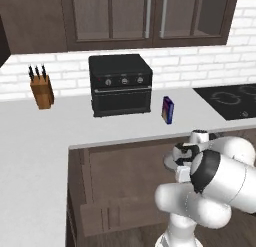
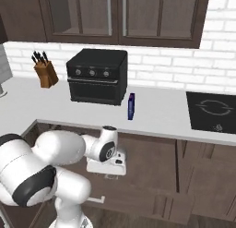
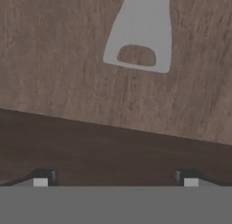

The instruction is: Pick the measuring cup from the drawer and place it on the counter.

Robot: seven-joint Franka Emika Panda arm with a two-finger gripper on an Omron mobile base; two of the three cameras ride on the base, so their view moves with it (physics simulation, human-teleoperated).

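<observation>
The hand view looks down into the open drawer (image 3: 54, 60), with its wooden floor above and a darker wall lower down. The measuring cup's (image 3: 142, 23) pale translucent handle, with an oval hole near its end, lies flat on that floor at the top of the view; the bowl is cut off by the frame edge. My gripper (image 3: 115, 180) is open, its tips wide apart at the bottom, well short of the handle and touching nothing. It hangs low in front of the counter (image 1: 40, 141), over the drawer (image 1: 125, 166), where my hand (image 1: 182, 158) (image 2: 108, 169) points down.
On the counter stand a black toaster oven (image 1: 120, 86), a knife block (image 1: 41, 88) and a dark blue-purple box (image 1: 168, 110) close to the front edge. A black cooktop (image 1: 230, 101) lies at the right. Glass-fronted cabinets hang above.
</observation>
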